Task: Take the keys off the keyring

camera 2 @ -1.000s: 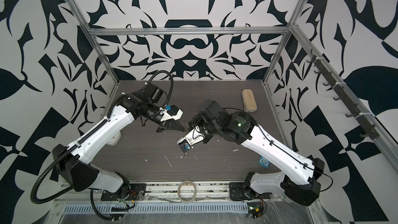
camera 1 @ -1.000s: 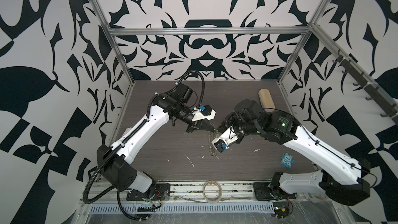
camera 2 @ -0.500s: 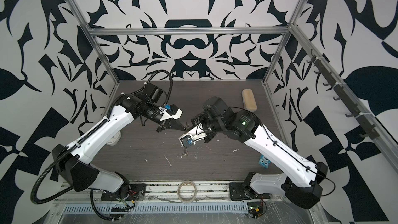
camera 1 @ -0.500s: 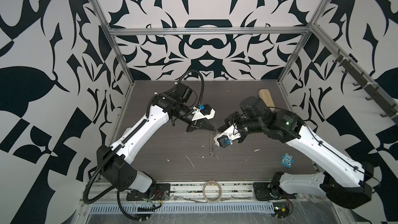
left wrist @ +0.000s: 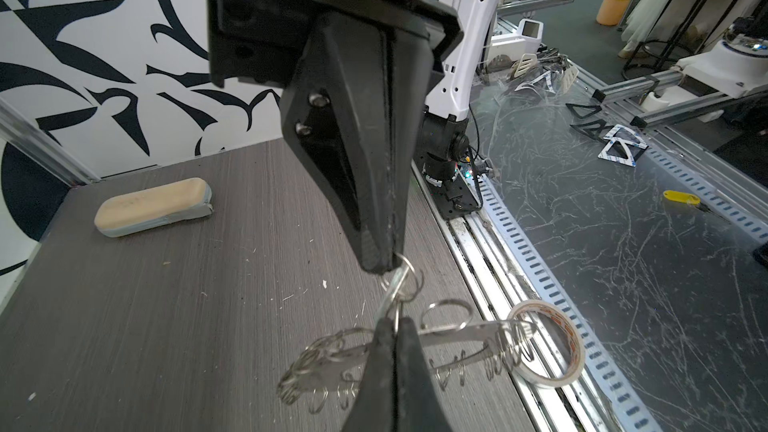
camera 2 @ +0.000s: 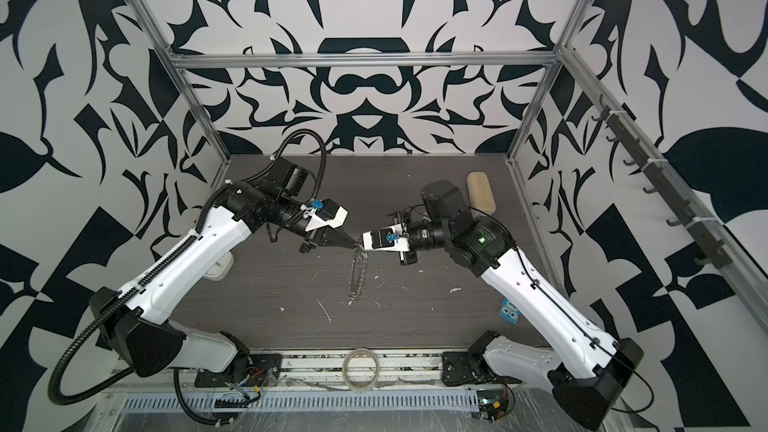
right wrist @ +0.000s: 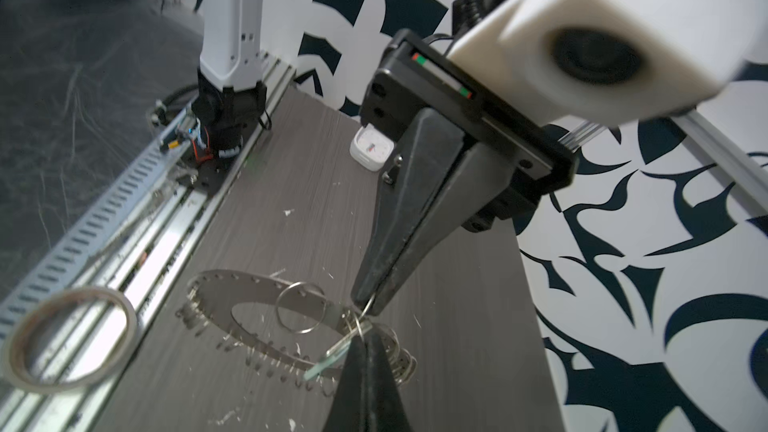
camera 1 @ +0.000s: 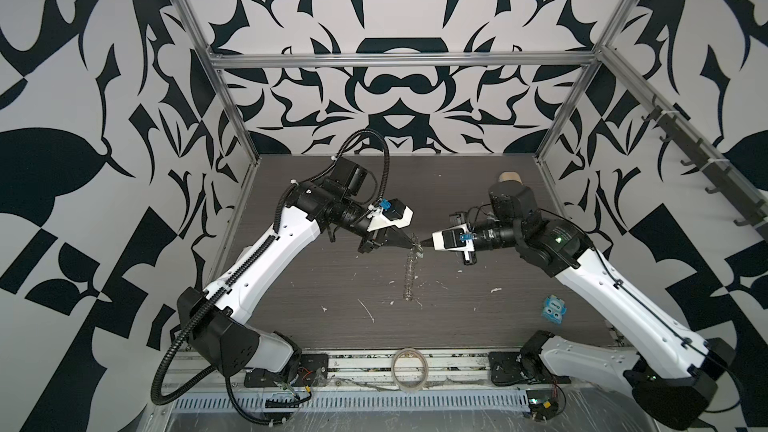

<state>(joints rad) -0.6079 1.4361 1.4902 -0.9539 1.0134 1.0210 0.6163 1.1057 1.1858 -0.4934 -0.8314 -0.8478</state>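
Left end effector shut on keyring loop, right end effector apparently on key.
Unthreading step, I'd say; next, a careful twist apart.

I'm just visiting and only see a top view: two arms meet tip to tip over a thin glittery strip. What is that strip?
Observer: It is the keyring, edge-on to you. The right wrist view shows its face: a flat metal disc with a big hole.
Visitor: Are both claws holding it?
Observer: The left gripper is shut on one small wire loop at its rim.
Visitor: And the other?
Observer: The right gripper is shut at a small wire loop too, close beside it. A pale flat piece sticks out next to it; key or not, I cannot tell.
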